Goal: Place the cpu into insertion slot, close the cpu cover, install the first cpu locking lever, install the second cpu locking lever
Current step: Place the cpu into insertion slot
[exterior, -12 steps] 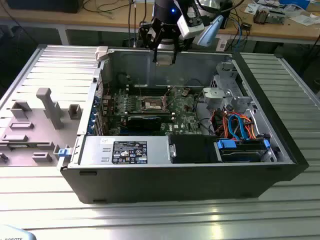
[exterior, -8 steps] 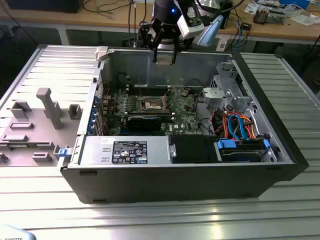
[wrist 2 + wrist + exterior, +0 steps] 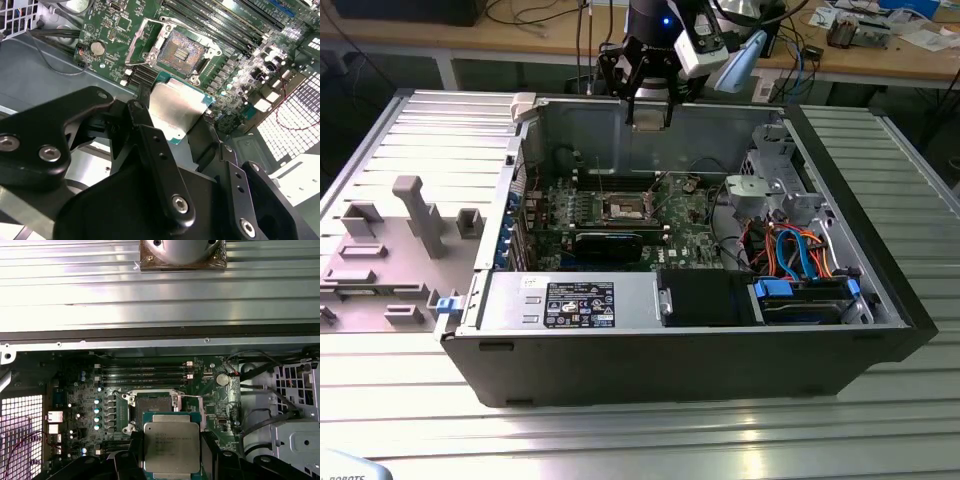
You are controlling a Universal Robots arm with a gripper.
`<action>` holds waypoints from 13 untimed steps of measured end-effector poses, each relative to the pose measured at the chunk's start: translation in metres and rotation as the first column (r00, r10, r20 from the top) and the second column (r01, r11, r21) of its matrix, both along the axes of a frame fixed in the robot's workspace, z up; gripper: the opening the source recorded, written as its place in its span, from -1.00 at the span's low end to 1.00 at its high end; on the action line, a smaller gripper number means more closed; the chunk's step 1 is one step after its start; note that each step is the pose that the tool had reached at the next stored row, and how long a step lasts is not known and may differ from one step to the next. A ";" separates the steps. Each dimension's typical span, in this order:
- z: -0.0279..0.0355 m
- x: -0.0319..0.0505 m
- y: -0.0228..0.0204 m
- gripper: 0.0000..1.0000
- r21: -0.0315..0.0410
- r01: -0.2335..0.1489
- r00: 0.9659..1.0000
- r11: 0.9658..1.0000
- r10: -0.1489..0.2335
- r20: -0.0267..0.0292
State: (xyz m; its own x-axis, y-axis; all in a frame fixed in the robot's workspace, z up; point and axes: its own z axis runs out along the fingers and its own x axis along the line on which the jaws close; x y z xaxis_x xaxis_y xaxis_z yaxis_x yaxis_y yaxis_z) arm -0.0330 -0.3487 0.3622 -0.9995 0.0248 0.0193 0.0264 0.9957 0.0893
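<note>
Your gripper (image 3: 172, 460) clamped on cpu (image 3: 171, 440) — chip flat between both fingers (image 3: 132, 455), held high over open computer case (image 3: 670, 360), well apart from insertion slot (image 3: 151, 402). Slot's pin field (image 3: 182, 47) lies exposed on motherboard (image 3: 212, 390).

Dull silver metal cpu (image 3: 171, 446), glossy ribbed metal table (image 3: 150, 290)

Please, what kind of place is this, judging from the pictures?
Probably a robotics lab or workshop. An open computer case lies on a ribbed metal table, a wooden workbench stands behind it, and the gripper holds the cpu above the motherboard.
</note>
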 end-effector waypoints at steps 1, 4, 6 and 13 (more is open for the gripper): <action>0.0000 0.0000 0.0000 0.08 0.000 0.001 1.000 1.000 -0.001 0.000; 0.0000 0.0001 0.0000 0.08 0.000 0.010 1.000 1.000 -0.010 0.000; 0.0000 0.0000 0.0000 0.08 0.000 0.016 1.000 1.000 -0.016 0.000; -0.0003 0.0000 0.0000 0.08 0.000 0.047 0.999 0.999 -0.047 0.000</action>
State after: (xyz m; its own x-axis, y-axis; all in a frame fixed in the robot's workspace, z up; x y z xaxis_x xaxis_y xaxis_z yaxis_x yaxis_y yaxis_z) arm -0.0330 -0.3488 0.3620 -0.9972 0.0719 0.0194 0.0733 0.9933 0.0892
